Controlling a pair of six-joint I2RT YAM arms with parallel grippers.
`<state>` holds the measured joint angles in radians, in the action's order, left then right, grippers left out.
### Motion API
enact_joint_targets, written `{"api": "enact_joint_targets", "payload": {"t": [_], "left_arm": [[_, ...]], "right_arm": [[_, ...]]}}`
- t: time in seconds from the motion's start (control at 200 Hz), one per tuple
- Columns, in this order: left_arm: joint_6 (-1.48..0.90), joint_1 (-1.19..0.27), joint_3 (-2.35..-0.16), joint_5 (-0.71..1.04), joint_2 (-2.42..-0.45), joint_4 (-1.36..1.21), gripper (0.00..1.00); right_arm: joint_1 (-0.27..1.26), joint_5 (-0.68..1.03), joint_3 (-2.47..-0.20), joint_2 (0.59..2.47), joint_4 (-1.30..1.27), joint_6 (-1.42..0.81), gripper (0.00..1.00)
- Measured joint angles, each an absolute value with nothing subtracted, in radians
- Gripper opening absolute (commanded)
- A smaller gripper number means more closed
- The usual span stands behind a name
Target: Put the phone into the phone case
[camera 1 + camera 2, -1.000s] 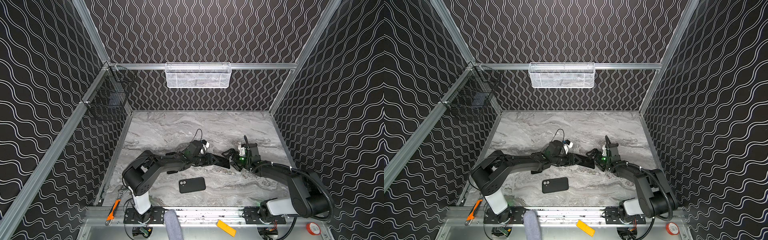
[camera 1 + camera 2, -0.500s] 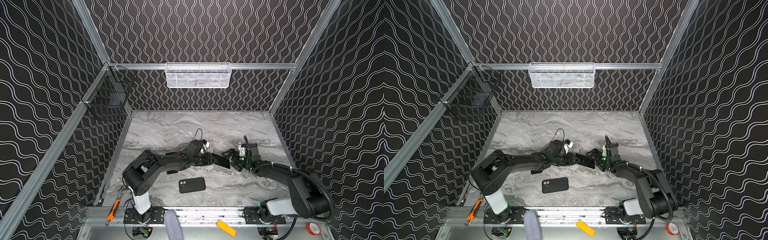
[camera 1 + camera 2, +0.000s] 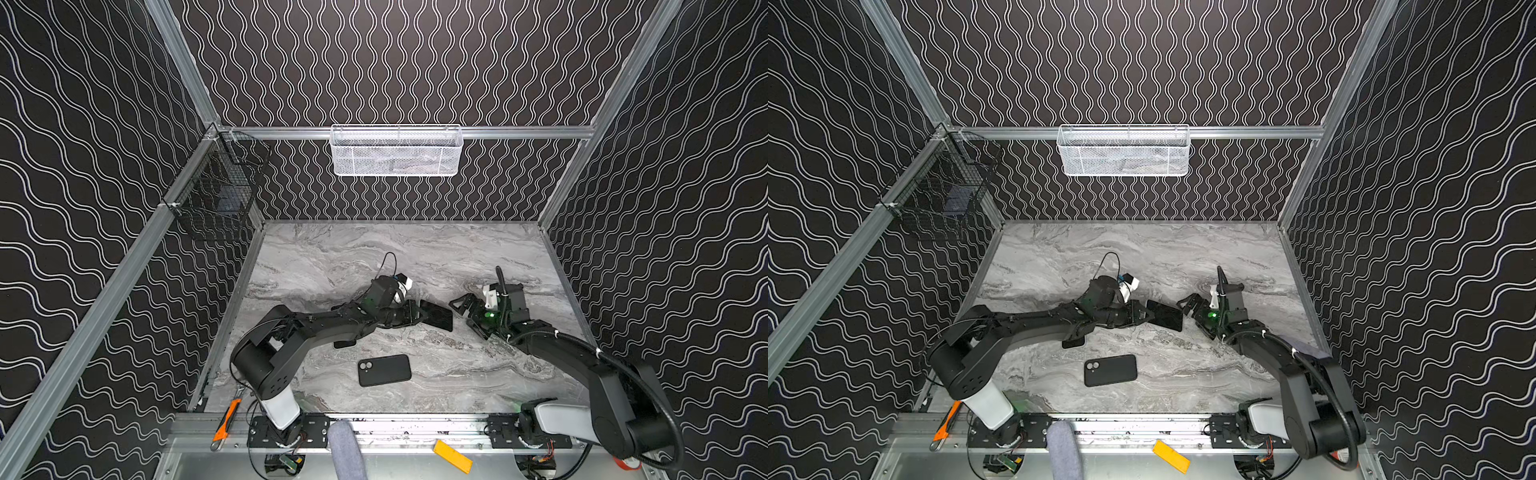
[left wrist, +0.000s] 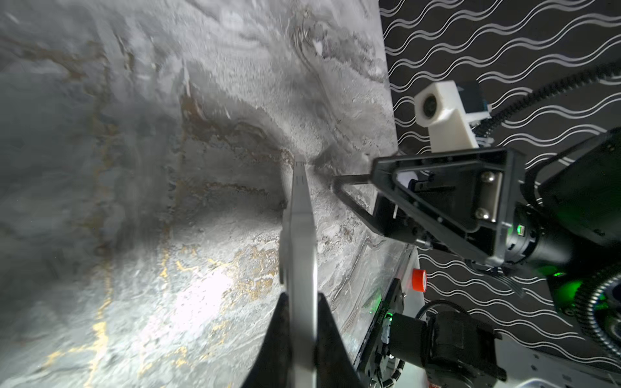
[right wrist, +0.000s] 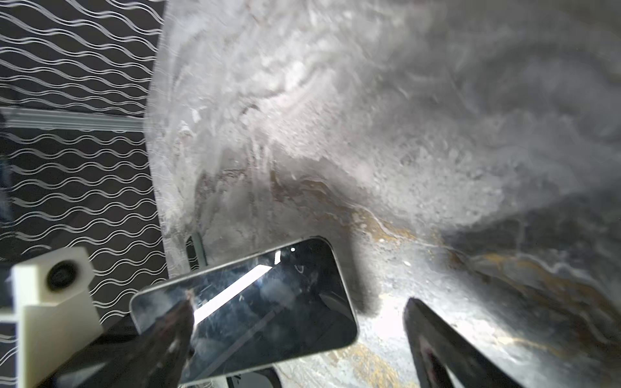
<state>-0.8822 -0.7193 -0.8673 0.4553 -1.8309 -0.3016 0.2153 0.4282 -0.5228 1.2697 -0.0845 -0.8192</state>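
Observation:
In both top views my left gripper (image 3: 420, 318) (image 3: 1143, 316) is shut on one end of the phone (image 3: 438, 319) (image 3: 1165, 316), a dark slab held low over the middle of the marble table. The left wrist view shows the phone (image 4: 300, 228) edge-on, clamped between my left gripper's (image 4: 300, 297) black fingers. My right gripper (image 3: 466, 316) (image 3: 1192, 316) stands open just right of the phone's free end. In the right wrist view the glossy screen (image 5: 255, 302) lies partly between the right gripper's (image 5: 299, 312) spread fingers. The black phone case (image 3: 384, 370) (image 3: 1110, 370), with camera cut-outs, lies flat near the front.
A white mesh basket (image 3: 397, 151) hangs on the back wall and a black wire basket (image 3: 216, 195) on the left rail. A small dark object (image 3: 345, 344) shows under the left forearm. An orange-handled tool (image 3: 226, 419) and a yellow piece (image 3: 452, 456) lie on the front rail.
My left gripper's jaws have closed onto the phone's end. Both arms have stayed almost where they were, and the right gripper has stayed open.

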Motion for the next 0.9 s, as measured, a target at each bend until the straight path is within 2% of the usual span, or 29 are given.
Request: {"api": "enact_joint_targets", "payload": {"t": [0.225,0.435,0.721,0.896], "left_arm": [[-0.829,-0.645,-0.91,0.49,-1.682,-0.203,0.04],[-0.764,-0.561,-0.957,0.602,-1.53,-0.094,0.04],[-0.738,-0.49,-0.922,0.831,-1.333,-0.026,0.04],[-0.829,-0.465,-0.852,0.976,-1.308,-0.15,0.03]], "right_arm": [[0.191,0.486,-0.638,1.129,0.019,-0.713,0.99],[0.175,0.529,-0.701,0.968,0.111,-0.623,0.99],[0.154,0.793,-0.673,0.838,0.043,-0.646,0.99],[0.142,0.926,-0.662,0.844,-0.039,-0.697,0.99]]}}
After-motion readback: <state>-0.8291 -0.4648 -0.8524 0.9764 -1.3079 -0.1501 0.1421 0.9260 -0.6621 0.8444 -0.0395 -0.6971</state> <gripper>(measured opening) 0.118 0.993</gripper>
